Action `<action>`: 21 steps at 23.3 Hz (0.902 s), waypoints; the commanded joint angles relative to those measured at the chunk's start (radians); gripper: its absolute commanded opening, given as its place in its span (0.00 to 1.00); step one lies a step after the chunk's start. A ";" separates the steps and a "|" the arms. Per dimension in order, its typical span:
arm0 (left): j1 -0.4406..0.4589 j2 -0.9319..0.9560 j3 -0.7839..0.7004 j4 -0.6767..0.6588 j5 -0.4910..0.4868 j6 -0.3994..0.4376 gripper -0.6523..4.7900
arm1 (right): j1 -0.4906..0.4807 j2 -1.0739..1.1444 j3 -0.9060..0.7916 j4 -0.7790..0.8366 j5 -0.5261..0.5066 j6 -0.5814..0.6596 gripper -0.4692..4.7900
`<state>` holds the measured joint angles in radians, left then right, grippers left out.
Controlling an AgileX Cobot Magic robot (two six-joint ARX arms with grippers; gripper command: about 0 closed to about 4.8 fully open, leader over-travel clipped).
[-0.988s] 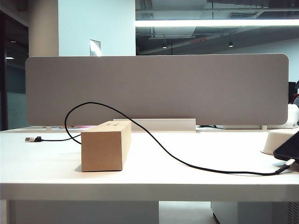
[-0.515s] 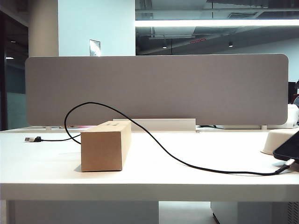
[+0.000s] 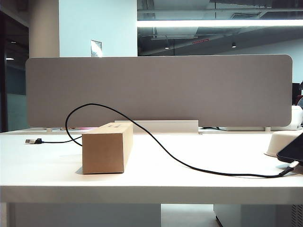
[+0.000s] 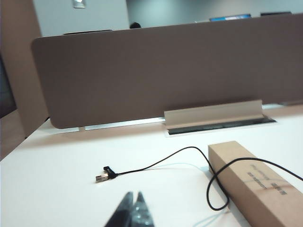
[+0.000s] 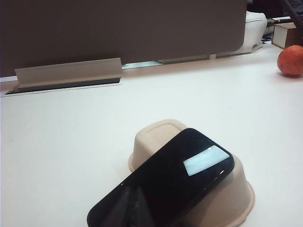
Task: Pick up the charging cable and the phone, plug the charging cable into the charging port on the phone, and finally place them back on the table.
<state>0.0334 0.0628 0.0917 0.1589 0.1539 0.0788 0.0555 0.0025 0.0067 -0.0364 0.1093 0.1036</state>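
The charging cable [image 3: 156,142] lies on the white table [image 3: 151,182]. It runs from a plug at the far left [image 3: 32,141], arches over a cardboard box and ends at the phone's lower edge [image 3: 289,166]. I cannot tell whether that end sits in the port. The black phone [image 5: 165,184] leans face up on an upturned cream dish [image 5: 151,135]. My left gripper [image 4: 133,195] is shut and empty, well above the table, just short of the cable's plug [image 4: 101,177]. My right gripper [image 5: 133,188] shows dimly in front of the phone, fingers together, holding nothing.
A cardboard box [image 3: 106,149] stands left of centre with the cable draped over it. A grey partition panel [image 3: 156,90] closes off the back of the table. An orange [image 5: 290,60] sits far off beside the panel's end.
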 commanded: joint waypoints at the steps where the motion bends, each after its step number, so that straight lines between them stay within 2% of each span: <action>1: 0.000 -0.026 -0.039 0.023 -0.045 -0.048 0.11 | 0.001 -0.001 -0.006 0.009 0.004 -0.003 0.09; 9: 0.000 -0.059 -0.084 -0.010 -0.050 -0.053 0.11 | 0.001 -0.001 -0.006 0.010 0.004 -0.003 0.09; 16: -0.001 -0.059 -0.084 -0.073 -0.146 -0.064 0.11 | 0.001 -0.001 -0.006 0.010 0.004 -0.003 0.09; 21: -0.001 -0.059 -0.084 -0.106 -0.150 -0.064 0.11 | 0.001 -0.002 -0.006 0.010 0.004 -0.003 0.09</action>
<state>0.0334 0.0032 0.0048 0.0525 0.0071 0.0208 0.0559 0.0021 0.0067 -0.0364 0.1093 0.1036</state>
